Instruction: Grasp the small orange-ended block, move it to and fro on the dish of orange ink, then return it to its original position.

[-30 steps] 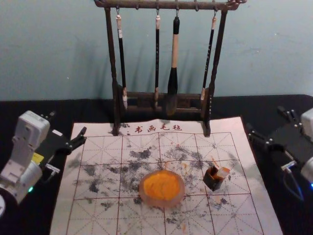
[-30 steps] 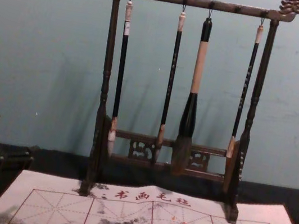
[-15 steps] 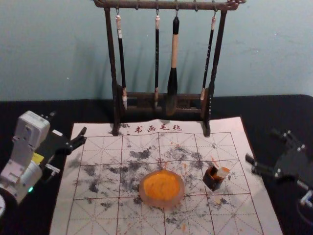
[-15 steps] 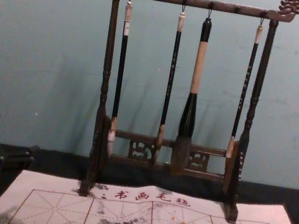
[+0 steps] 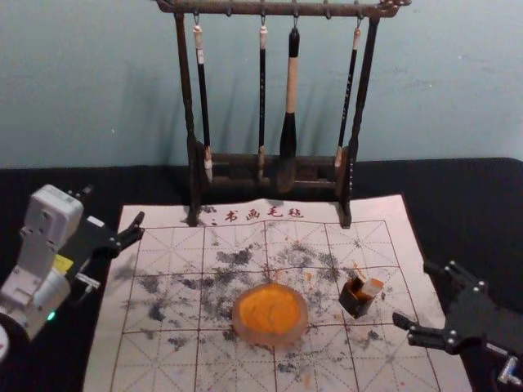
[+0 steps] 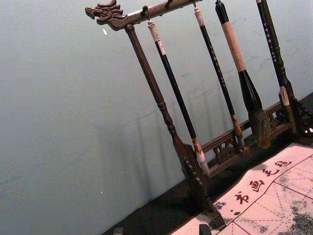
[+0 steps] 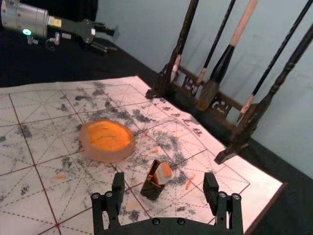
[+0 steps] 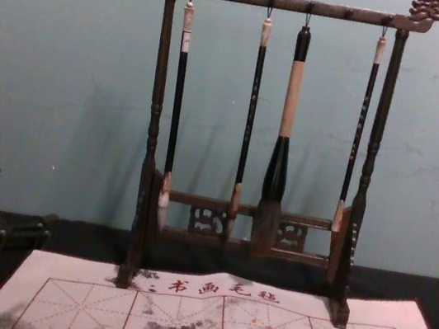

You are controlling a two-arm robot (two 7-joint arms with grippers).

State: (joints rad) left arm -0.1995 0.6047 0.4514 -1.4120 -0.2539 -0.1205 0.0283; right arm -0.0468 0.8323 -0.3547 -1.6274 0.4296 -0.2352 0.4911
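Mat (image 5: 176, 367) beneath: block (image 5: 373, 287) near right end effector (image 5: 413, 293), far from left end effector (image 5: 114, 205).

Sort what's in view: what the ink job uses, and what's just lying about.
For the job:
orange-ended block
dark holder it sits in
dish of orange ink
right claw, open, right of the holder

Just there:
brush rack
hanging brushes
gridded mat
left claw, idle by the mat's left edge
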